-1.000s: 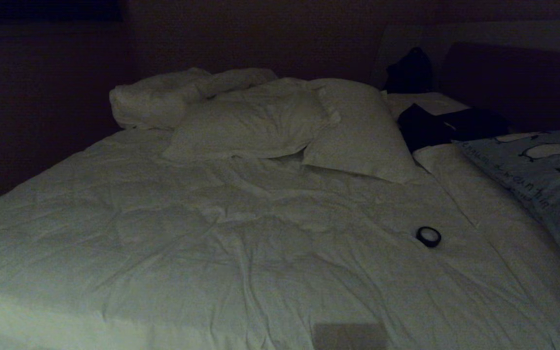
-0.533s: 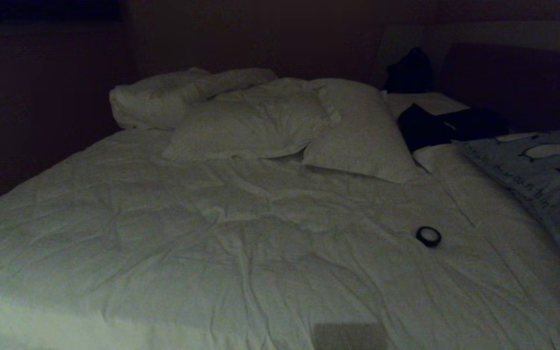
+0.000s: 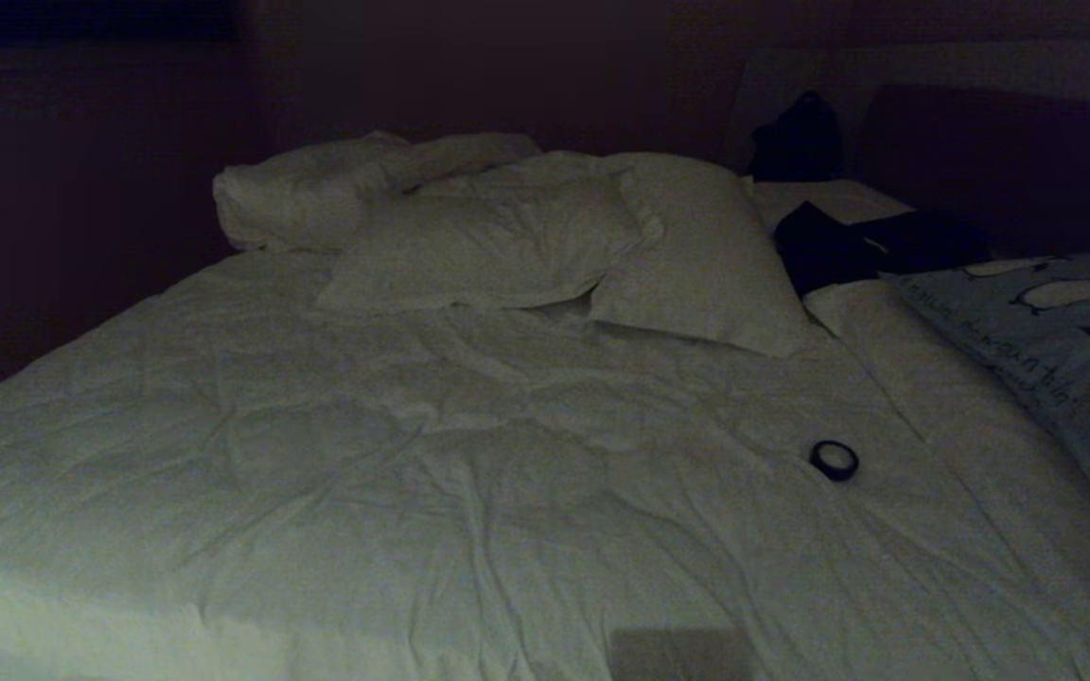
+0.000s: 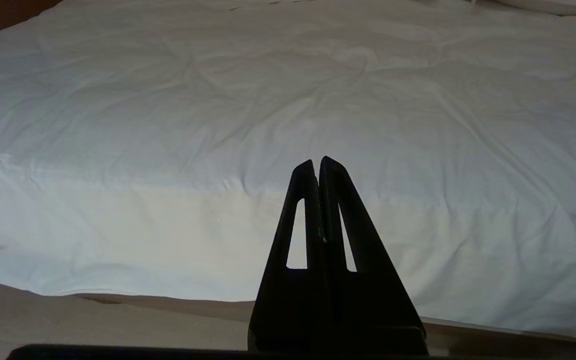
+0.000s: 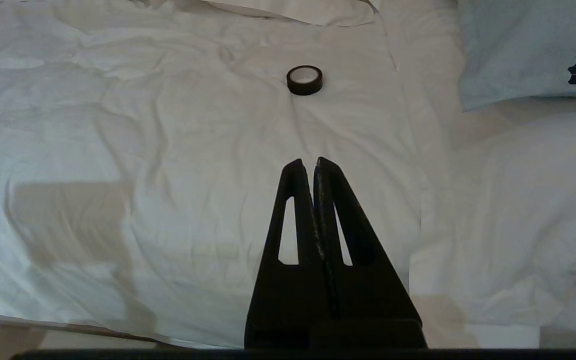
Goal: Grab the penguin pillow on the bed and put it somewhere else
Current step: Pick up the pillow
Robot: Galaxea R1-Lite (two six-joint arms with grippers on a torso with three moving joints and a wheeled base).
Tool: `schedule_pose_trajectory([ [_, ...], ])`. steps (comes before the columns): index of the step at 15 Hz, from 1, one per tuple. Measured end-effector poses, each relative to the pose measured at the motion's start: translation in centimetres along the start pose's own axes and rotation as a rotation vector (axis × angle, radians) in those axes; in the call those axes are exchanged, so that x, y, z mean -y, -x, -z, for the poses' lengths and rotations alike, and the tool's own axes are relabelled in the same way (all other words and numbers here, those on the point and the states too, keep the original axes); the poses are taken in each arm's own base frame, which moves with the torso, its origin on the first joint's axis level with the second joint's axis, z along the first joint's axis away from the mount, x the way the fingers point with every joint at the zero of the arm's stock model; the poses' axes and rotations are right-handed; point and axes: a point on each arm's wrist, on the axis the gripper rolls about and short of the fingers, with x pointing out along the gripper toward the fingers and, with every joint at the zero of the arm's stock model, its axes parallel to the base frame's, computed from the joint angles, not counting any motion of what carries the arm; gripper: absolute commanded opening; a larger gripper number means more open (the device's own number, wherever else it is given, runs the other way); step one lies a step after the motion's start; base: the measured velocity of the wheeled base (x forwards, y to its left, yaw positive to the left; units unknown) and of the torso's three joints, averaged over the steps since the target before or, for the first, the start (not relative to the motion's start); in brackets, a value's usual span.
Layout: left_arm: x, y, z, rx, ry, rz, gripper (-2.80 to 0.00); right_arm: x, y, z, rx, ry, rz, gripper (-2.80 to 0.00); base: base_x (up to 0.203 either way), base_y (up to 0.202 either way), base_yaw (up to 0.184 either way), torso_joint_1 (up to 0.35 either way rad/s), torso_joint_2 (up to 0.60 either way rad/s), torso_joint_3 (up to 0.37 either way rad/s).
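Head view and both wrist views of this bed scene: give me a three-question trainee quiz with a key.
1. True or false: the light grey-blue penguin pillow lies at the robot's right edge of the white-duveted bed.
2. Which small thing lies on the duvet ahead of the right gripper? A) black tape roll B) red cup C) phone
3. Fill in: the left gripper, over bare duvet, has its fingers ____.

Key:
1. True.
2. A, the black tape roll.
3. Shut; so are the right gripper's, and neither holds anything.
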Motion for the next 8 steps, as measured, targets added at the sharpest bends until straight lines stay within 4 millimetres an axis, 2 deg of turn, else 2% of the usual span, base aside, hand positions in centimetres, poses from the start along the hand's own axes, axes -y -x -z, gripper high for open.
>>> schedule_pose_trajectory([
  [8, 0.0, 0.0, 0.0, 0.0, 0.0, 0.001, -2.8, 0.0, 0.0, -0.01, 0.0, 0.001, 0.0, -2.8, 0.0, 0.0, 0.0, 0.0, 0.0, 0.0],
])
